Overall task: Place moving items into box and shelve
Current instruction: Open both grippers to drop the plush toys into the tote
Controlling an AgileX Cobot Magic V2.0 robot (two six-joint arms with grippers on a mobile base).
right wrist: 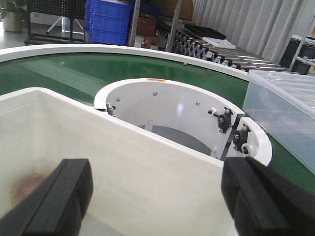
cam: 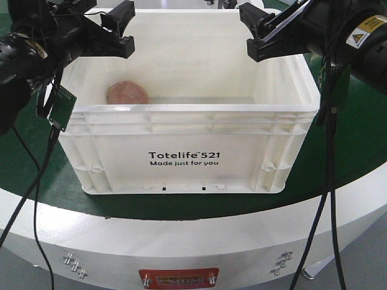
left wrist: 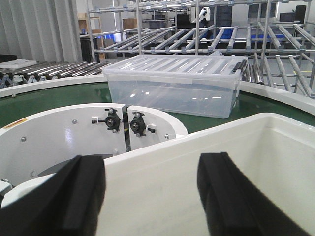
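The cream-white box point(cam: 181, 158), printed "Totelife 521", stands on the green belt. One moving item, a brownish-pink plush point(cam: 128, 93), lies on the box floor at the left; the right wrist view shows it low at the left point(right wrist: 25, 188). My left gripper point(cam: 119, 30) hovers open above the box's back-left corner, with the box wall point(left wrist: 162, 182) filling the space around the gripper point(left wrist: 152, 196). My right gripper point(cam: 261, 31) hovers open above the back-right corner. Its fingers frame the far wall point(right wrist: 147, 162), and the gripper point(right wrist: 157, 201) holds nothing.
A clear lidded tote point(left wrist: 177, 83) sits on the belt behind the box. The white inner hub point(right wrist: 187, 108) of the round conveyor lies between them. Blue bins point(right wrist: 108, 22) and roller racks point(left wrist: 206, 34) stand beyond the belt.
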